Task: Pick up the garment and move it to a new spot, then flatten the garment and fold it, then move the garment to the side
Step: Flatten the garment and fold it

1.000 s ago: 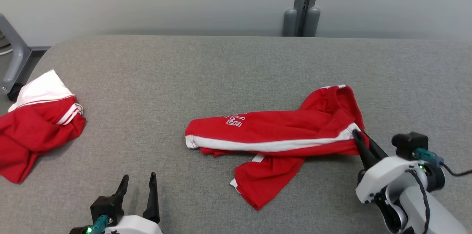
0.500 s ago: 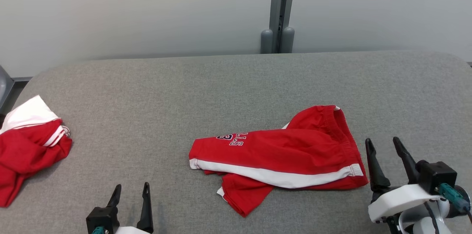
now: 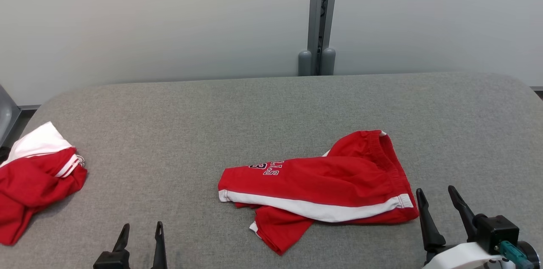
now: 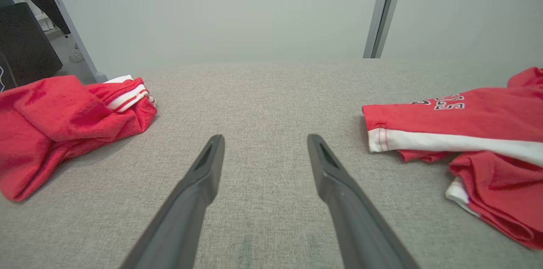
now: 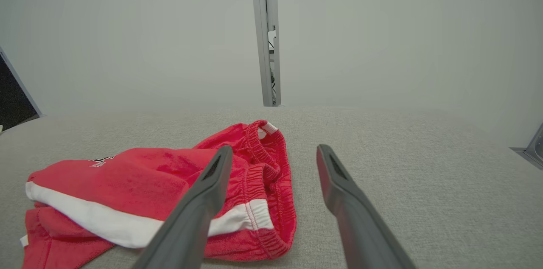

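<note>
The right gripper (image 3: 435,190) has released the soft shorts (image 3: 322,180), spread like the left gripper (image 3: 142,226); grip their 3 o'clock waistband (image 3: 392,163).

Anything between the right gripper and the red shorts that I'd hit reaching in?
Nothing visible. The right gripper is open just beside the waistband end of the red shorts, with a narrow strip of bare grey tabletop between them. The other red garment lies far off at the table's left edge.
</note>
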Robot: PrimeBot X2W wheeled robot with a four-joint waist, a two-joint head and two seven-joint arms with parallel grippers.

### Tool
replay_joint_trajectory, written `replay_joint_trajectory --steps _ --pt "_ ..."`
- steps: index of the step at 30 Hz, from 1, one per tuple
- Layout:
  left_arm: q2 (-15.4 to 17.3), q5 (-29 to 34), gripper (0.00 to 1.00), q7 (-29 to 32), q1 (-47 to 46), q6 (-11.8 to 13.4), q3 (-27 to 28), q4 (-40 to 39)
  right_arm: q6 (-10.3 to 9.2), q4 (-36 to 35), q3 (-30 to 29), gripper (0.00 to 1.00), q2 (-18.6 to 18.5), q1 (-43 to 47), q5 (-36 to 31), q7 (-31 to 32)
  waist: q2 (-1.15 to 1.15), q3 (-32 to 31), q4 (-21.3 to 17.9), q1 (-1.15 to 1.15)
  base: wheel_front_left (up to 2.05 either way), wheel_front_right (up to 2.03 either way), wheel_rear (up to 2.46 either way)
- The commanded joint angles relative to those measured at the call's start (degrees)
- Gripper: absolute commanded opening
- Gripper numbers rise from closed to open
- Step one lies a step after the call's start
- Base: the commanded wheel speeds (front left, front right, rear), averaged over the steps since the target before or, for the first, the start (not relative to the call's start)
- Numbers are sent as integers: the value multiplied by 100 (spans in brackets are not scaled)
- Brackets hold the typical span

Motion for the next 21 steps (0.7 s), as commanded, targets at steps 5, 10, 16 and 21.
replay_joint_trajectory --steps 5,10,16,21 --pt "24 6 100 -11 121 -38 18 -82 0 100 56 100 -23 76 87 -28 0 8 -15 0 0 0 0" --pt "23 -62 100 -11 31 -64 -89 -123 0 201 112 100 -23 -22 76 -28 0 138 -28 0 0 0 0" --pt "24 -170 100 -11 -149 -99 -344 -101 0 518 257 100 -22 -187 119 -29 0 418 -22 0 0 0 0" --pt "23 -213 100 -11 -398 -132 -523 -66 0 692 315 100 -26 -492 110 -28 0 780 -2 0 0 0 0"
